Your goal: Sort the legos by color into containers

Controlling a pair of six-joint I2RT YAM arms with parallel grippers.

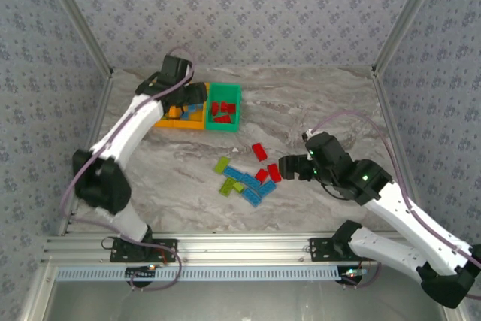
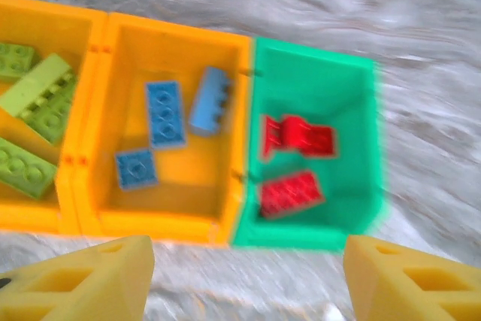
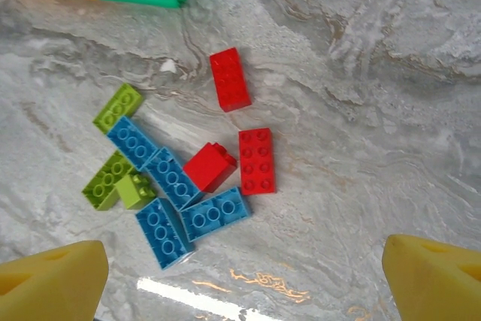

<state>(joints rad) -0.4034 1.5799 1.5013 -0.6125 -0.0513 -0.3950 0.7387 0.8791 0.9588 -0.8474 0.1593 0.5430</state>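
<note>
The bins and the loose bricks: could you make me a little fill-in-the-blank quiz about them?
1. The green bin holds only ___ bricks.
2. The three pieces in the middle orange bin are all ___.
3. Loose on the table lie ___ red legos, beside blue and green ones.

Missing words: red; blue; three.

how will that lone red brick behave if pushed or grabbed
The red brick looks like rigid plastic, so probably stiff and light. Lying flat, studs up, it should slide on the smooth table rather than roll or tip.
</note>
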